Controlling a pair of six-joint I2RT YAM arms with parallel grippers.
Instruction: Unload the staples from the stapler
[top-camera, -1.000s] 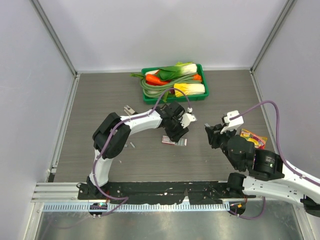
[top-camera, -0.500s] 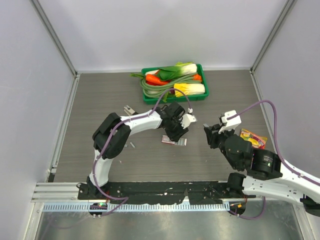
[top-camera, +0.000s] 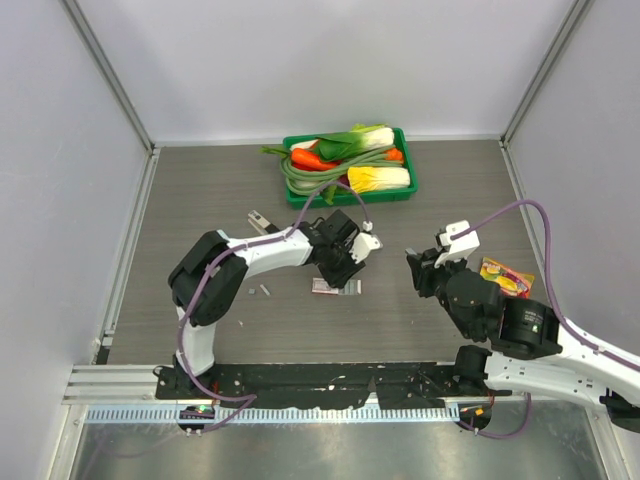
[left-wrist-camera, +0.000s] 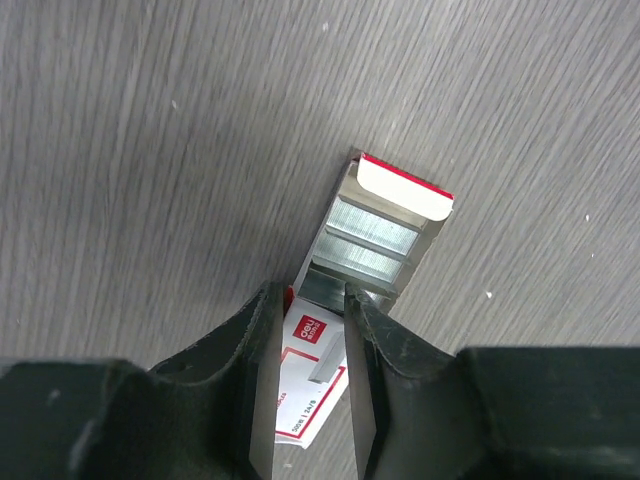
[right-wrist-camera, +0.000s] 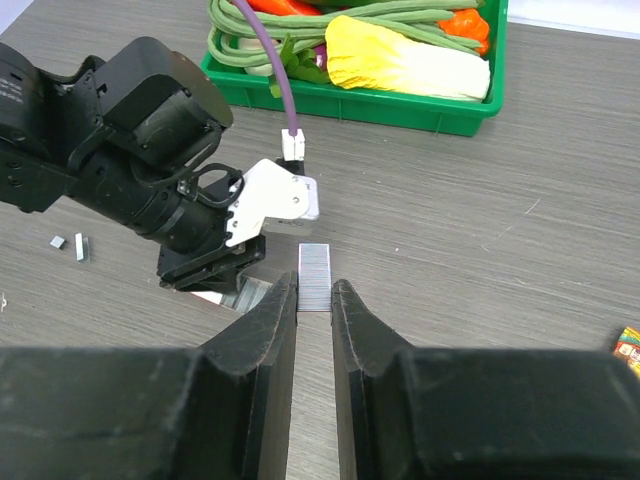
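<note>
A small pale stapler (top-camera: 259, 218) lies on the table, left of and beyond both grippers. My left gripper (left-wrist-camera: 315, 295) hangs low over a red-and-white staple box (left-wrist-camera: 312, 345). Its jaws stand narrowly apart astride the box sleeve, and contact cannot be made out. The box's inner tray (left-wrist-camera: 372, 245) is slid out and shows rows of staples. My right gripper (right-wrist-camera: 314, 290) is raised to the right of the left one and shut on a silvery strip of staples (right-wrist-camera: 315, 272). Two tiny loose staples (top-camera: 258, 291) lie left of the box (top-camera: 335, 287).
A green tray (top-camera: 390, 194) of toy vegetables stands at the back centre. Its front wall (right-wrist-camera: 400, 105) shows beyond the left gripper. A yellow-and-red packet (top-camera: 505, 277) lies at the right by the right arm. Grey walls close in the table on three sides.
The left gripper has moved left and slightly nearer, and the staple box has slid left with it. Its jaws have narrowed. The right gripper has edged slightly left, still holding the strip.
</note>
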